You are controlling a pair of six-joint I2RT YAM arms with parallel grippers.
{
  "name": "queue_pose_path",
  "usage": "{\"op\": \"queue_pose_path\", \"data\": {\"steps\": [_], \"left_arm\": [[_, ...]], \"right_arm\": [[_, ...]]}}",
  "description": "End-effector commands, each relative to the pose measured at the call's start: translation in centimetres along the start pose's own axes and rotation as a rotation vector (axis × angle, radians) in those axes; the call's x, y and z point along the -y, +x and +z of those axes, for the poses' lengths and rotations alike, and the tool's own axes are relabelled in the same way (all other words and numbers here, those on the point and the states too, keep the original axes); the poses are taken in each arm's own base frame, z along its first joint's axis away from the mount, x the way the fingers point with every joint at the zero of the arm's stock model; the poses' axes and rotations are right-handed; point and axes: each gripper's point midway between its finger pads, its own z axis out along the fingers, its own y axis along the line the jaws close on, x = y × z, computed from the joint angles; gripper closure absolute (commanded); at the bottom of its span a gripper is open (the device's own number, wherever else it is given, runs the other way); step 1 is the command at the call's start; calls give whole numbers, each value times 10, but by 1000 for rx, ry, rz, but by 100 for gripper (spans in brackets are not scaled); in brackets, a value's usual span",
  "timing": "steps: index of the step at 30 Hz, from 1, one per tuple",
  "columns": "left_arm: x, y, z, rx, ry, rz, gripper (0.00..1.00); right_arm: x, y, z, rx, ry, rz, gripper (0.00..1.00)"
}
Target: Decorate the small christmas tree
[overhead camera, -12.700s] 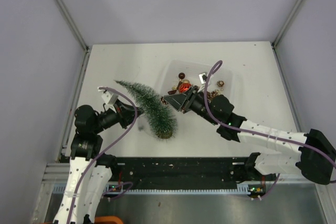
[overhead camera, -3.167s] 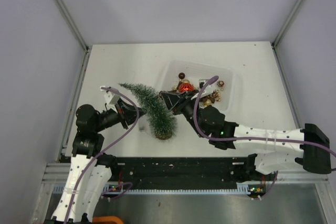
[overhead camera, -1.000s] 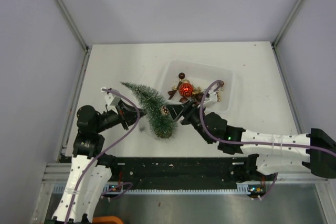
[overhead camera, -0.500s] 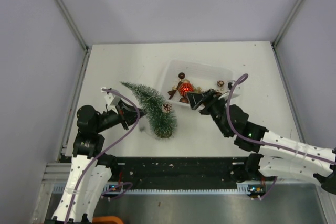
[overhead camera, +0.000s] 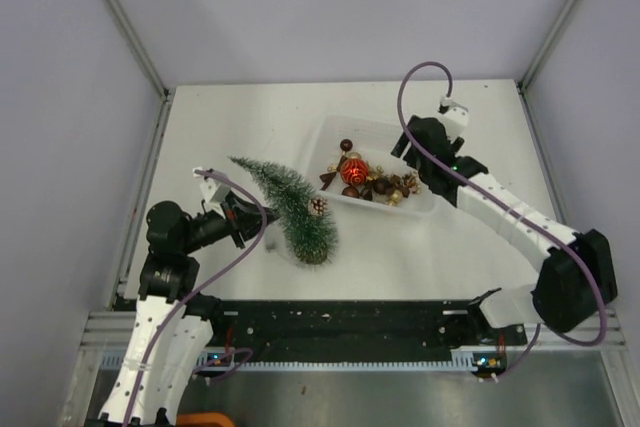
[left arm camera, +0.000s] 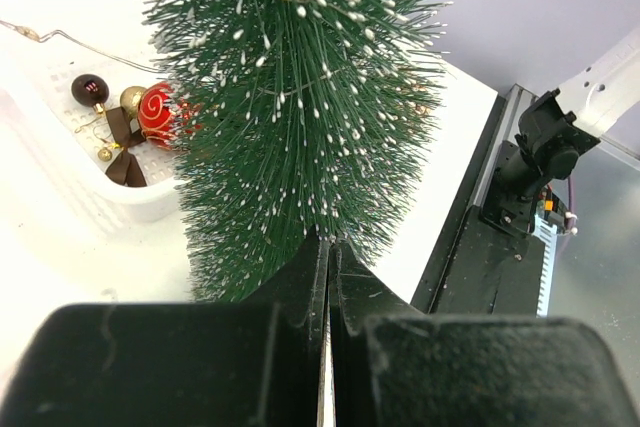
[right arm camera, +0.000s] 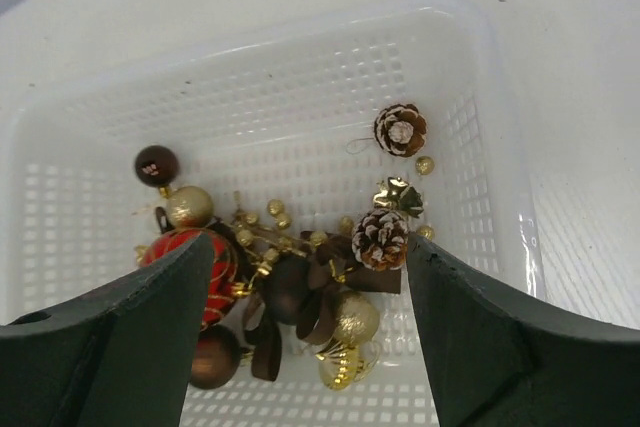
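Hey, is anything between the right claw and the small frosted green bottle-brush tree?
Only the white perforated plastic tray and its heap of gold, brown and red ornaments lie between the open right claw and the green bottle-brush tree. The claw hangs above the tray, so it should pass over.

Hand [right arm camera: 308, 247] spread wide above white tray [right arm camera: 330, 57] of ornaments [right arm camera: 290, 297].

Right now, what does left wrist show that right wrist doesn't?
Left wrist only: the small christmas tree, with the left hand shut on its lower bristles. Right wrist only: two pinecones in the tray, and the right hand open above them. Both: the white tray, the red bauble and the dark bauble.
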Motion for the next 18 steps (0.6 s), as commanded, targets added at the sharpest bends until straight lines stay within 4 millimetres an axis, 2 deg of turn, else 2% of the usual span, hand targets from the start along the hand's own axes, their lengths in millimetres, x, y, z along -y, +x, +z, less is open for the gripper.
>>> {"op": "queue_pose_path", "data": {"steps": [1, 5, 8, 14, 18], "left_arm": [[5, -12, 0, 5, 20, 63, 100], [5, -7, 0, -16, 27, 54, 100], [6, -8, -1, -17, 25, 56, 100], [8, -6, -2, -30, 32, 62, 100], [6, -4, -1, -34, 31, 56, 100]], "right_arm": [[4, 8, 37, -71, 79, -74, 23], [8, 29, 68, -136, 133, -108, 25], [9, 50, 79, -196, 143, -119, 28], [35, 78, 75, -261, 217, -120, 29], [44, 89, 74, -287, 230, -132, 29]]}}
